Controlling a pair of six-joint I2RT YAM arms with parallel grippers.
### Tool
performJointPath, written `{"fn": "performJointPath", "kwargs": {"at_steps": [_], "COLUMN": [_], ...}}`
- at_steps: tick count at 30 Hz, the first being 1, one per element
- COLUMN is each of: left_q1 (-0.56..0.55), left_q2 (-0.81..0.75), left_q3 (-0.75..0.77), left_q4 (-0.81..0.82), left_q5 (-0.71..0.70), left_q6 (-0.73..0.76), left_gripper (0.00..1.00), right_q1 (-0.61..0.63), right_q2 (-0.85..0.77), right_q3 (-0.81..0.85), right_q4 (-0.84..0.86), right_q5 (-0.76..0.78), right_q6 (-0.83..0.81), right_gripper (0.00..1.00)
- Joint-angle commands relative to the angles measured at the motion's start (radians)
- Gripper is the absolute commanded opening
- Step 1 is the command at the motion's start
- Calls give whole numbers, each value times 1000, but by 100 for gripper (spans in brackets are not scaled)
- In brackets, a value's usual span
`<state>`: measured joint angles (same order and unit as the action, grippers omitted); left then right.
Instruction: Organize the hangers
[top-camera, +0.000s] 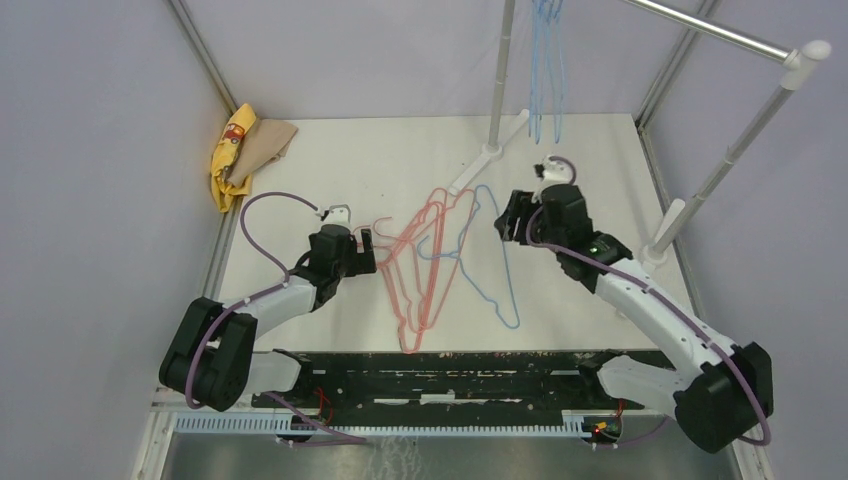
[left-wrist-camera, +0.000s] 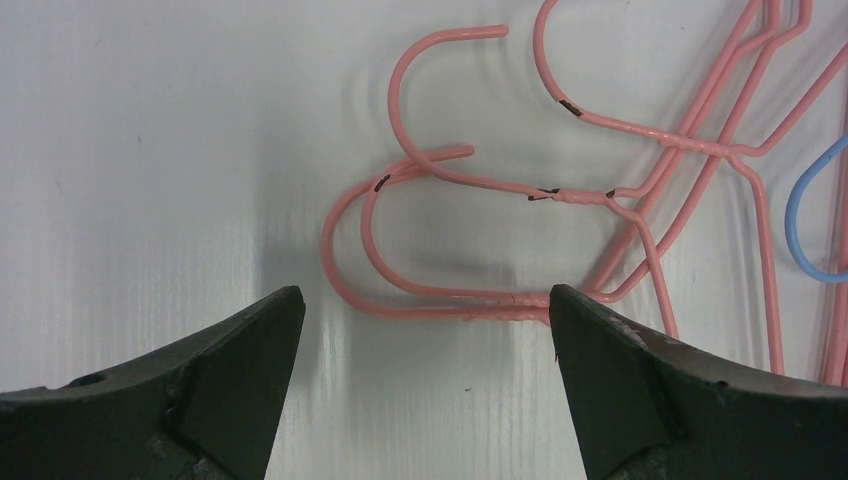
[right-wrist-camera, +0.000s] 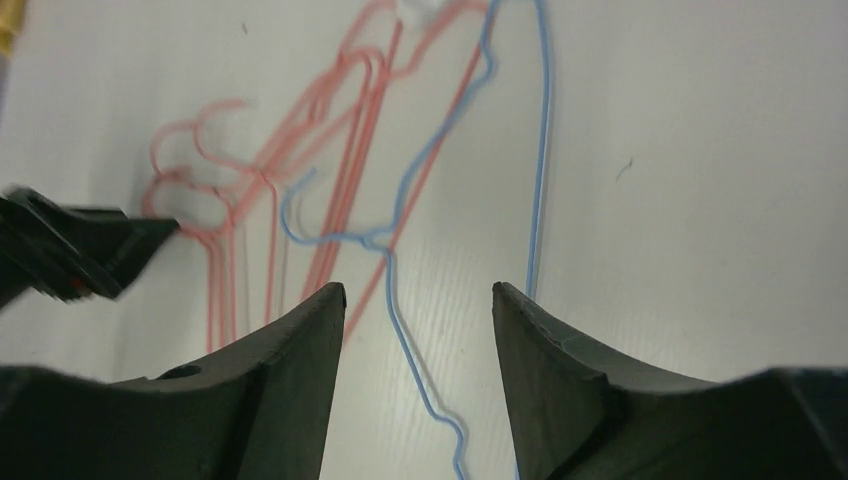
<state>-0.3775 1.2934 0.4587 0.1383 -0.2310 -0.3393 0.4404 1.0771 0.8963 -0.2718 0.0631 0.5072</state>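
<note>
Just ahead of spread left pincer (left-wrist-camera: 425, 295), pink hangers (left-wrist-camera: 480, 183), right pincer (right-wrist-camera: 418, 290) spread over blue hanger (right-wrist-camera: 400, 320)

Open tabletop (top-camera: 300, 170) lay left of the pink hangers (top-camera: 418, 285) as far as the cloth (top-camera: 240, 150). The rack foot (top-camera: 488, 158) sat just beyond them, and the blue hanger (top-camera: 503, 285) lay on their right.

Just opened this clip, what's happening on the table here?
Two arms are sorting wire hangers. Some blue hangers already hang at the back beside the rack pole. A tangle of pink hangers and one blue hanger lie flat on the table. The left pincer, open, sits low at the pink hooks. The right pincer, open, hovers over the blue hanger. Neither holds anything.
</note>
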Motion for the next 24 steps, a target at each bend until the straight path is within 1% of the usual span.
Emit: {"fn": "performJointPath", "kwargs": {"at_steps": [1, 4, 9, 12, 17, 24], "left_q1": [-3, -2, -2, -2, -3, -3], "left_q2": [-3, 8, 17, 15, 6, 0], "left_q3": [19, 22, 23, 24, 21, 17], "left_q4": [54, 53, 54, 53, 52, 52], "left_q5": [0, 4, 7, 6, 8, 7], "left_q6": [-33, -33, -33, -33, -33, -33], "left_gripper": [99, 99, 99, 99, 99, 99], "right_q1": [106, 159, 266, 317, 328, 328], "right_q2": [86, 193, 406, 516, 575, 634], "right_q3": [-43, -14, 85, 136, 101, 90], "right_q4": [7, -7, -84, -131, -79, -66], "right_q5": [61, 41, 58, 85, 97, 103], "right_q6": [-13, -47, -136, -156, -146, -159], "right_gripper": [61, 55, 52, 50, 50, 48]}}
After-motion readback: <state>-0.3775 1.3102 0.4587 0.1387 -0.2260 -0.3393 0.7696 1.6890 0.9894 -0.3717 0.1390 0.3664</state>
